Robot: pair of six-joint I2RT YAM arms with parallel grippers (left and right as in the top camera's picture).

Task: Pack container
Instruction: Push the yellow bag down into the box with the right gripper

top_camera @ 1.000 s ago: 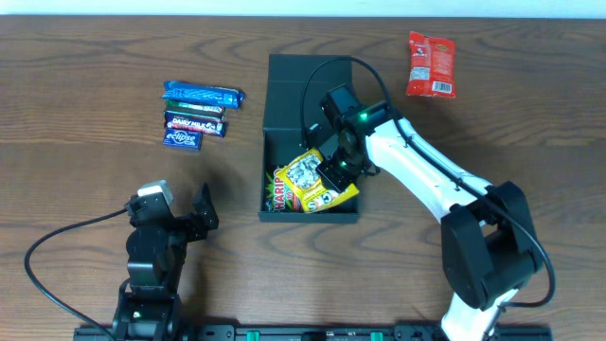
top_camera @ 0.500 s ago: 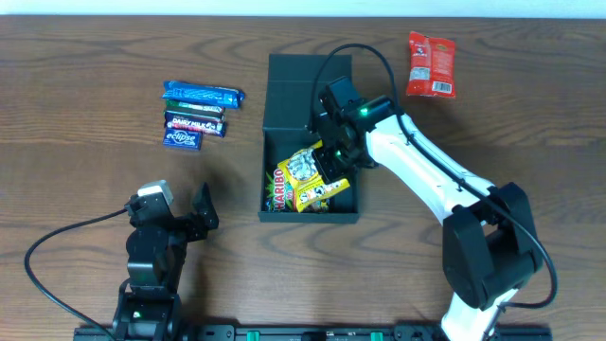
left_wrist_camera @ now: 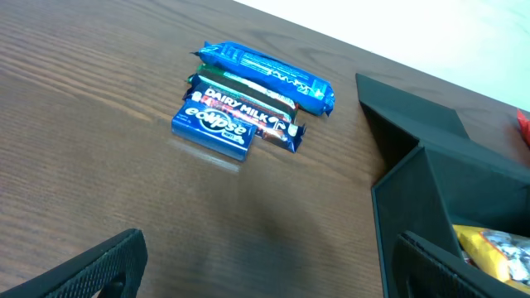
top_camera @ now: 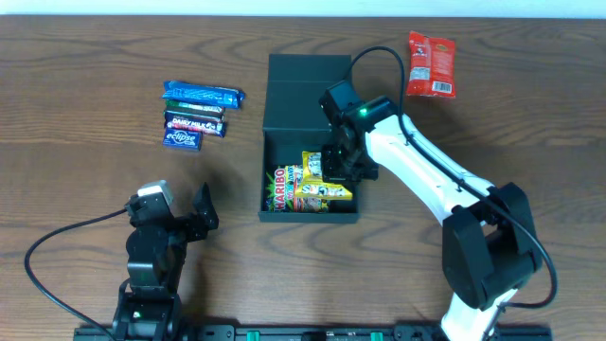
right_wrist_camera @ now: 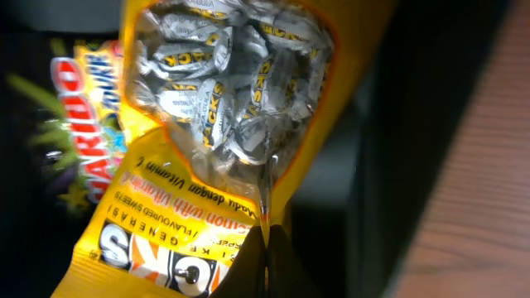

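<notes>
The right fingers [top_camera: 335, 163] were closed tight on the edge of the yellow sweet bag [right_wrist_camera: 217, 124], pinching its film between their tips. They stood inside the open container [top_camera: 310, 216], with its walls around them and its flap lid laid back beyond them. Whether the bag already rested on the floor under the fingers could not be told. Just beside the bag, on the side away from the right arm, lay the Haribo bag [top_camera: 279, 189], already inside.

The left fingers [top_camera: 203, 212] stood wide apart and held nothing, well away from the container. Ahead of them on the bench [left_wrist_camera: 99, 108] lay the blue packet [left_wrist_camera: 265, 73], the Dairy Milk bar [left_wrist_camera: 248, 108] and the Eclipse pack [left_wrist_camera: 214, 128], side by side. The red packet [top_camera: 431, 64] lay beyond the right fingers, outside the container.

The step in hand looked like setting the yellow bag down. The next move probably called for the right fingers to part, let the bag settle beside the Haribo bag, then rise clear of the walls.
</notes>
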